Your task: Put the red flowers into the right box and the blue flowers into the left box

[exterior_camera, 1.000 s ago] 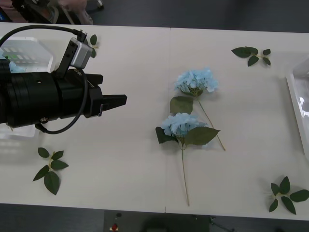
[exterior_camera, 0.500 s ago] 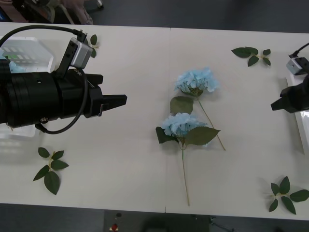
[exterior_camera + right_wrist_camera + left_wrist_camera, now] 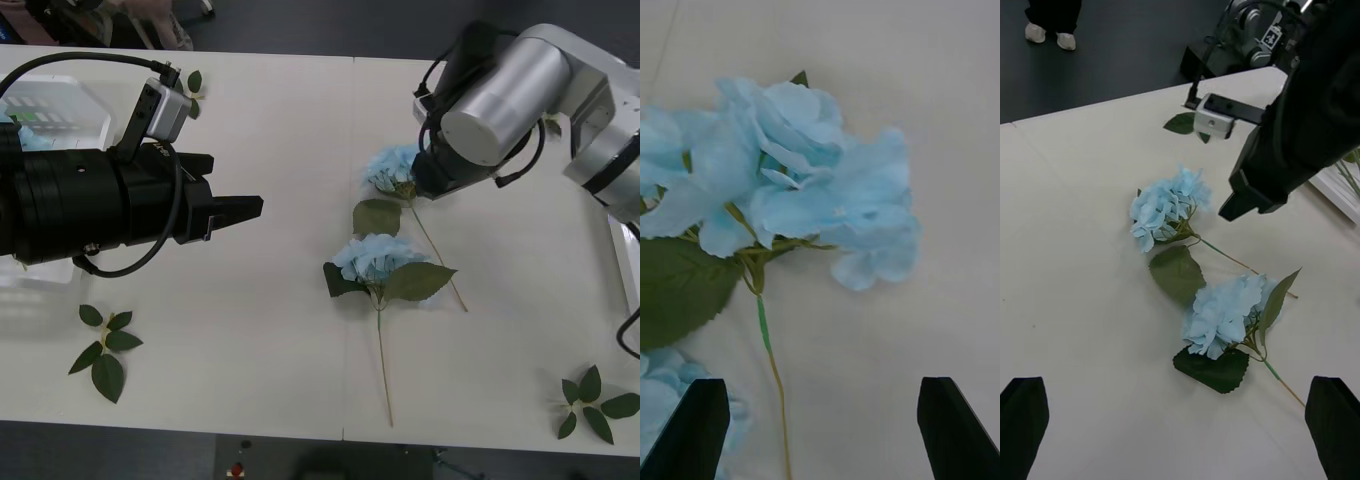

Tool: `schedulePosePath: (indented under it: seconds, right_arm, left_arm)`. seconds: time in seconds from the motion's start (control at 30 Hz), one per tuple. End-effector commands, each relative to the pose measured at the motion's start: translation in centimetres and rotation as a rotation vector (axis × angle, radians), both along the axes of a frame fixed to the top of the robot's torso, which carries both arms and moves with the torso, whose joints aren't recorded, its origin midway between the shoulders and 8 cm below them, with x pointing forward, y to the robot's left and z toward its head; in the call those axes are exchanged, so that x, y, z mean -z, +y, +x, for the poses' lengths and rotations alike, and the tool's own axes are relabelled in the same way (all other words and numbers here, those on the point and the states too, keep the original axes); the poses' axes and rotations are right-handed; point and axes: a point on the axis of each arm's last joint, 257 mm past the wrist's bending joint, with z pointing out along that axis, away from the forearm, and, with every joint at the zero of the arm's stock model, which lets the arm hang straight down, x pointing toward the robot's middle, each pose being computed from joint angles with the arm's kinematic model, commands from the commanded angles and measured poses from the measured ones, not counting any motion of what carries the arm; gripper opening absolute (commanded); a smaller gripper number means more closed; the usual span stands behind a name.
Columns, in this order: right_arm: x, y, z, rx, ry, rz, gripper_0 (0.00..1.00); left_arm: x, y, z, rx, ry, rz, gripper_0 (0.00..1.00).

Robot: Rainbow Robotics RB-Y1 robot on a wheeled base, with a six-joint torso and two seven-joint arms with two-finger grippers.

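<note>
1. Two blue flowers (image 3: pixel 381 256) are lying on the white table (image 3: pixel 250 330) near its middle, the far one (image 3: pixel 398 168) just beyond the near one, their stems running toward the robot and to the right.
2. The right gripper (image 3: pixel 820 431) is hanging just above the far flower, its black fingers (image 3: pixel 692 431) spread wide apart with nothing between them; in the right wrist view the bloom (image 3: pixel 790 180) and its thin stem are lying on the table ahead of the fingers.
3. In the front view the right arm's silver forearm (image 3: pixel 495 100) is reaching in from the right and the black gripper, partly visible below it, is covering part of the far bloom.
4. The left gripper (image 3: pixel 238 212) is hovering over the left half of the table, well apart from the flowers, pointing toward them; in the left wrist view its fingers (image 3: pixel 1022 420) are sitting at the two corners, wide apart and empty.
5. The left box (image 3: pixel 60 105) is sitting at the table's far left, mostly behind the left arm, with a bit of pale blue showing at its edge.
6. The right box (image 3: pixel 622 200) is sitting at the table's right edge, partly behind the right arm.
7. Loose leaf sprigs are lying around: one at the near left (image 3: pixel 105 350), one at the near right (image 3: pixel 592 400), one at the far left by the camera (image 3: pixel 193 82).
</note>
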Motion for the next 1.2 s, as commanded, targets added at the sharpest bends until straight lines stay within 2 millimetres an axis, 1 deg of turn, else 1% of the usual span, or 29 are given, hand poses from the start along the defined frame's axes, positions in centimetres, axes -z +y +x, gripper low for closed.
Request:
schedulePosePath:
  seconds: [0.03, 0.1, 0.2, 0.33, 0.57, 0.6, 0.77, 0.83, 0.9, 0.93, 1.0, 1.03, 1.07, 1.13, 1.2]
  right_arm:
    - [0.4, 0.8, 1.2, 0.028, -0.028, -0.008, 0.74]
    - [1.3, 1.6, 1.2, 0.018, -0.023, -0.016, 0.73]
    - [2.7, 1.9, 1.1, -0.008, -0.030, -0.044, 0.73]
    - [4.1, 1.4, 0.9, -0.025, -0.031, -0.068, 0.74]
    - [6.6, 0.5, 1.7, -0.023, -0.037, -0.080, 0.73]
    - [7.1, 0.5, 1.8, -0.027, -0.040, -0.079, 0.73]
    - [8.0, 0.7, 2.3, -0.020, -0.041, -0.066, 0.74]
    - [8.2, 0.8, 2.4, -0.017, -0.044, -0.071, 0.68]
    - [8.5, 0.9, 2.4, -0.019, -0.043, -0.072, 0.56]
    - [8.5, 1.0, 2.5, -0.018, -0.044, -0.070, 0.52]
    - [8.6, 1.1, 2.5, -0.015, -0.043, -0.068, 0.28]
    - [8.6, 1.1, 2.5, -0.014, -0.043, -0.067, 0.20]
    - [8.6, 1.1, 2.5, -0.013, -0.043, -0.068, 0.09]
    - [8.4, 0.8, 2.6, -0.016, -0.045, -0.072, 0.00]
    - [8.3, 0.7, 2.7, -0.015, -0.046, -0.061, 0.00]
  left_arm:
    - [-1.4, -0.4, 0.0, 0.025, -0.053, 0.015, 1.00]
    - [-1.4, -0.4, 0.0, 0.025, -0.053, 0.015, 1.00]
    - [-1.4, -0.4, 0.0, 0.025, -0.053, 0.015, 1.00]
    - [-1.4, -0.4, 0.0, 0.025, -0.053, 0.015, 1.00]
    - [-1.4, -0.4, 0.0, 0.025, -0.053, 0.015, 1.00]
    - [-1.4, -0.4, 0.0, 0.025, -0.053, 0.015, 1.00]
    - [-1.4, -0.4, 0.0, 0.025, -0.053, 0.015, 1.00]
    - [-1.4, -0.4, 0.0, 0.025, -0.053, 0.015, 1.00]
    - [-1.4, -0.4, 0.0, 0.025, -0.053, 0.015, 1.00]
    - [-1.4, -0.4, 0.0, 0.025, -0.053, 0.015, 1.00]
    - [-1.4, -0.4, 0.0, 0.025, -0.053, 0.015, 1.00]
    - [-1.4, -0.4, 0.0, 0.025, -0.053, 0.015, 1.00]
    - [-1.4, -0.4, 0.0, 0.025, -0.053, 0.015, 1.00]
    - [-1.4, -0.4, 0.0, 0.025, -0.053, 0.015, 1.00]
    - [-1.4, -0.4, 0.0, 0.025, -0.053, 0.015, 1.00]
